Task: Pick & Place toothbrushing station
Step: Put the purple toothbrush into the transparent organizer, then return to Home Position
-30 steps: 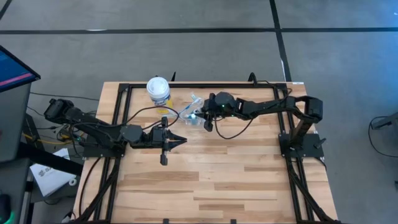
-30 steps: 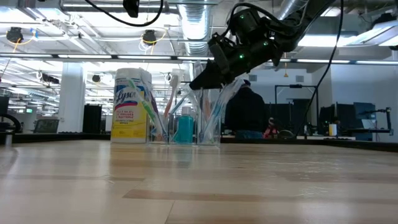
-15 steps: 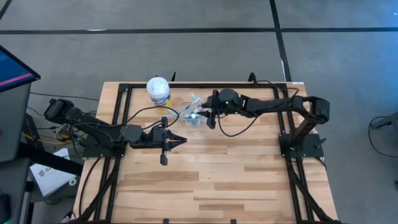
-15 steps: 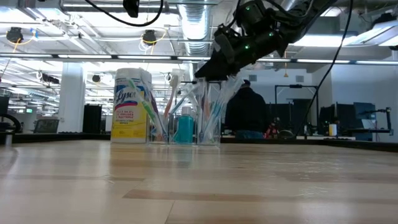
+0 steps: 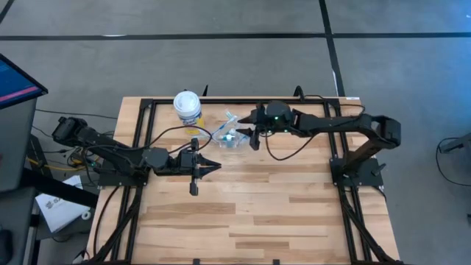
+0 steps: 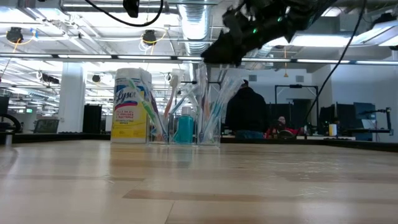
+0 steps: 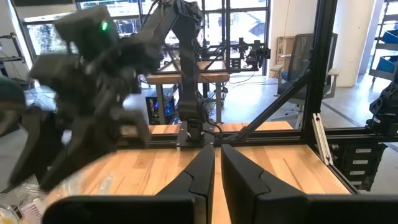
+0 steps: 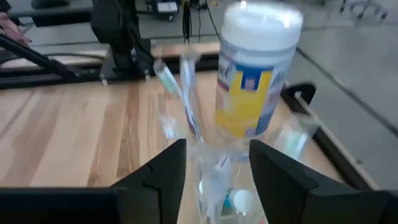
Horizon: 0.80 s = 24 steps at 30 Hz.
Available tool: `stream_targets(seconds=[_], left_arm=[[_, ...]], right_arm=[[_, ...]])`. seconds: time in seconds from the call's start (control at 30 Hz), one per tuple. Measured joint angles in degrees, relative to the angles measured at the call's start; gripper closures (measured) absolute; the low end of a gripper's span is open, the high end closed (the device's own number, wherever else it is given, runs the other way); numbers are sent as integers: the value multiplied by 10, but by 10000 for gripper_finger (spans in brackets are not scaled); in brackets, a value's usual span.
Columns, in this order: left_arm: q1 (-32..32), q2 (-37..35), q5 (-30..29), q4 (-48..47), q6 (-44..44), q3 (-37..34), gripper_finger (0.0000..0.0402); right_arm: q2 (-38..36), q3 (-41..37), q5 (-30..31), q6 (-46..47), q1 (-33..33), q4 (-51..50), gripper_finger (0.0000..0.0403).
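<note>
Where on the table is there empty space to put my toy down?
The whole near half of the table, from the left gripper to the front edge, is bare wood. So is the stretch right of that gripper, toward the right arm's base. The far edge is crowded: the yellow canister, the clear cup of toothbrushes, and the right gripper open just above.
</note>
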Motion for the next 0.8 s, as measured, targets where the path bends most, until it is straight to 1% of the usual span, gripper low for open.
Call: stream_targets(seconds=[0.23,0.43,0.53,0.63,0.8], left_arm=[[0,0,0,0,0,0,380],[0,0,0,0,0,0,380],[0,0,0,-2,2,0,380],[0,0,-6,-19,19,0,380],[0,-1,-42,-33,15,0,380]], right_arm=[[-91,0,0,-3,2,-56,250],[-155,0,0,0,6,-138,264],[-174,0,1,1,15,-180,271],[-182,0,1,-1,26,-200,280],[-183,0,3,-1,50,-222,293]])
